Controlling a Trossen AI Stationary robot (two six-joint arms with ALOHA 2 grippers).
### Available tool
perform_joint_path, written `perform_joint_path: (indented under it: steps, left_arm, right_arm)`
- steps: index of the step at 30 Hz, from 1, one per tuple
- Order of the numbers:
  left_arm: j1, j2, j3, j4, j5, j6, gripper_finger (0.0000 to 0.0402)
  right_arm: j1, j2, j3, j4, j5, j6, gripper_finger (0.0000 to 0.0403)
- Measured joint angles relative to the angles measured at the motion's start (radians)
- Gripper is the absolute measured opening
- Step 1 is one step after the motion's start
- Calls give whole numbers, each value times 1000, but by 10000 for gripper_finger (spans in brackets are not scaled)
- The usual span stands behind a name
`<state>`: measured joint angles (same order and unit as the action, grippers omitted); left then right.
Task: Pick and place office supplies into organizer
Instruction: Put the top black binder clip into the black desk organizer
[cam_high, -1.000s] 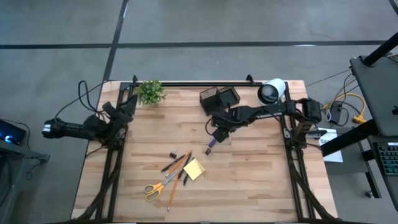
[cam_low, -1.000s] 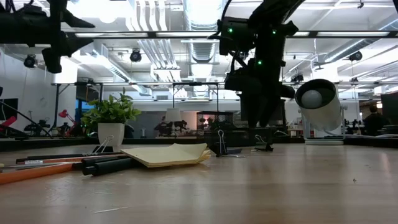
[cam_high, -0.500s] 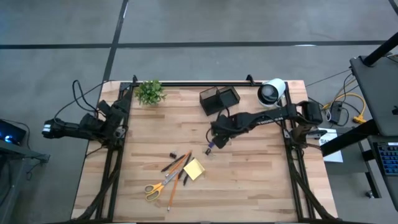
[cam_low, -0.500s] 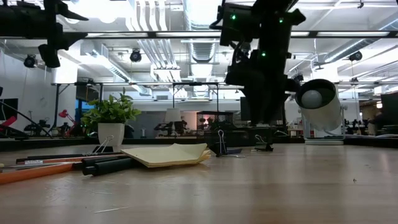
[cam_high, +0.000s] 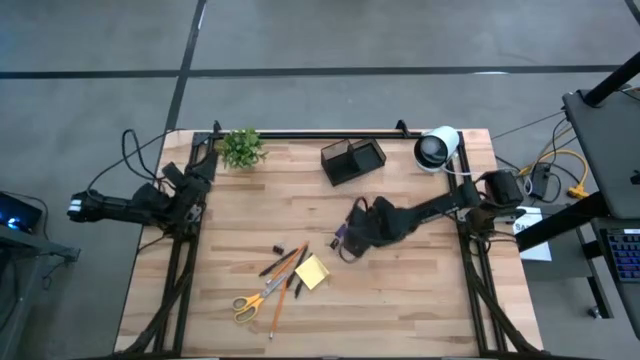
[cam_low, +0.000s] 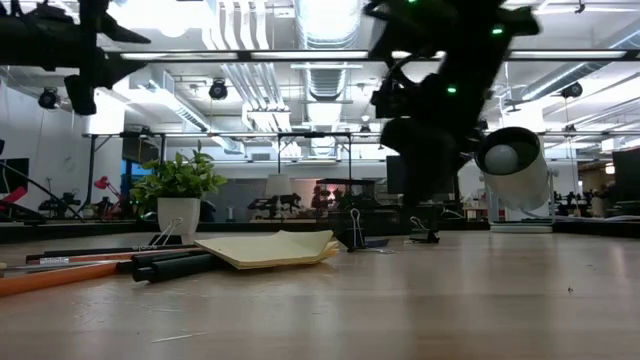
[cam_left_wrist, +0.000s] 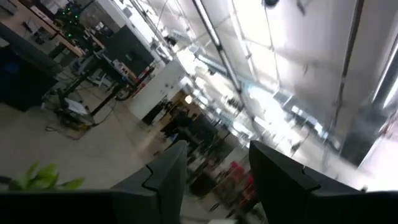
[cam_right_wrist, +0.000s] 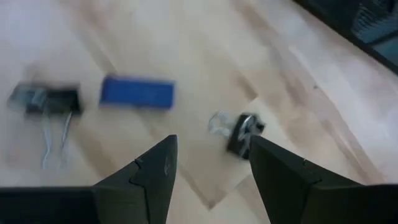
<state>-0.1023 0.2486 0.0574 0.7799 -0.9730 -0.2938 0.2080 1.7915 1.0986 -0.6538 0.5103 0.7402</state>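
The office supplies lie left of the table's middle: a yellow sticky-note pad, yellow-handled scissors, orange pencils and dark pens. A blue bit and two black binder clips lie on the wood just ahead of my right gripper. That gripper is open and slants down over them, touching nothing. The black mesh organizer stands at the far middle. My left gripper is open at the table's left edge and points up into the room.
A small green plant stands at the far left. A big white-and-black lamp stands at the far right. Bare wood lies to the right of the supplies and along the near edge.
My right gripper has gone from beside the organizer toward the table's near edge, rolling its wrist as the arm swung. It now hangs over the blue bit and the clips. Its fingers have stayed open.
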Motion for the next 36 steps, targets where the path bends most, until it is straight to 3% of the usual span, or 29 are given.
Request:
perform_joint_path:
  steps: [6,13,20,25,36]
  left_arm:
    - [-4,2,0,-180,16,19,159]
    - [-4,5,-1,-322,29,115,159]
    - [-4,5,-4,-323,29,151,159]
    - [-4,4,-4,-322,29,152,159]
    - [-4,4,-11,-327,29,153,159]
  right_arm:
    - [57,0,-17,5,144,-103,187]
    - [38,0,-12,12,93,-23,187]
    - [-23,0,-42,44,91,68,187]
    - [-65,0,-90,143,60,65,187]
    - [-79,0,-120,146,31,45,187]
